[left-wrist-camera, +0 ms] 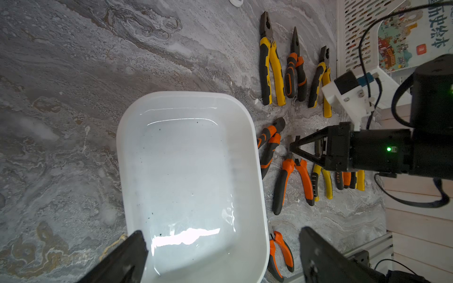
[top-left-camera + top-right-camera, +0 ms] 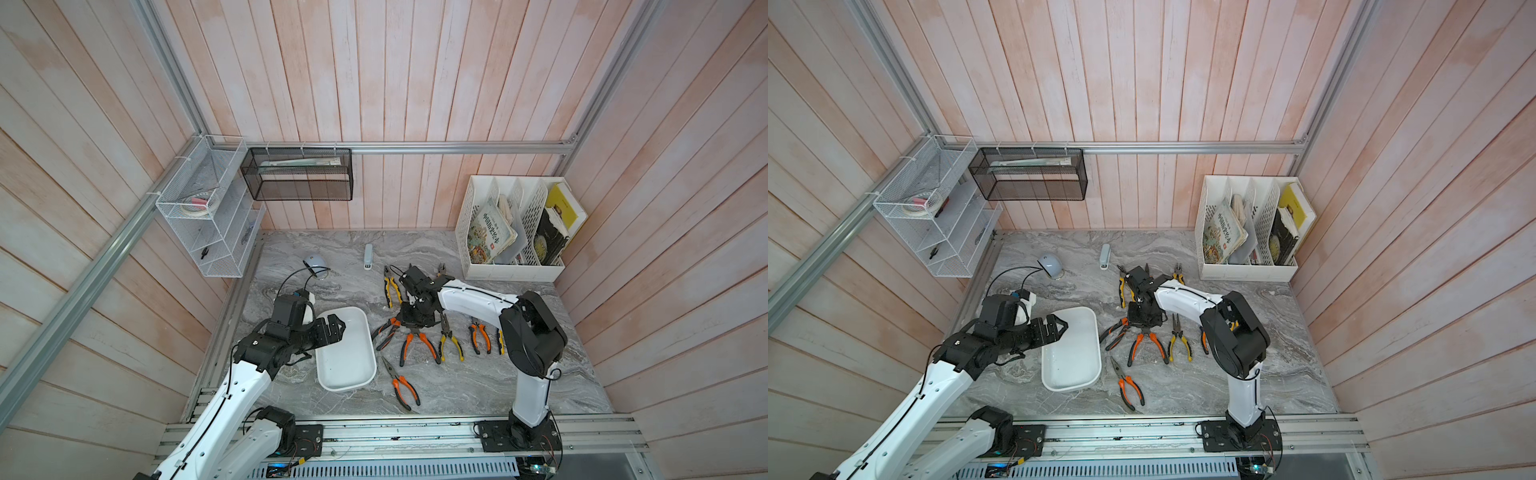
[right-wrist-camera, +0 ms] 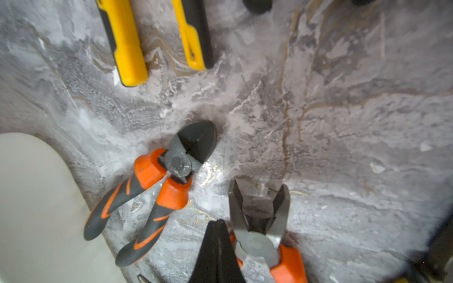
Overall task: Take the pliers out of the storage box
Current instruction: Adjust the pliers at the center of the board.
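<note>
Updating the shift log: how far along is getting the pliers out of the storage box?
Done: the storage box is empty and the pliers lie on the marble tabletop beside it. In hand: nothing; the left gripper is open over the box, the right gripper shut, empty, by the orange-handled cutters. Left: apparently nothing to take out.

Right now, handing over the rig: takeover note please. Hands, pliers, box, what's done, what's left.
Left hand: open, empty, hovering over the storage box at its left edge.
Right hand: shut, nothing visibly in it, pointing down just over the pliers right of the box.
Pliers: every pair in view lies on the table to the right of the box, in loose rows, one nearer the front.
Box: empty.
Done: the box looks cleared.
Left: probably a right-hand grasp at the pliers, then pulling both arms back. One pair is partly hidden under the right arm.
</note>
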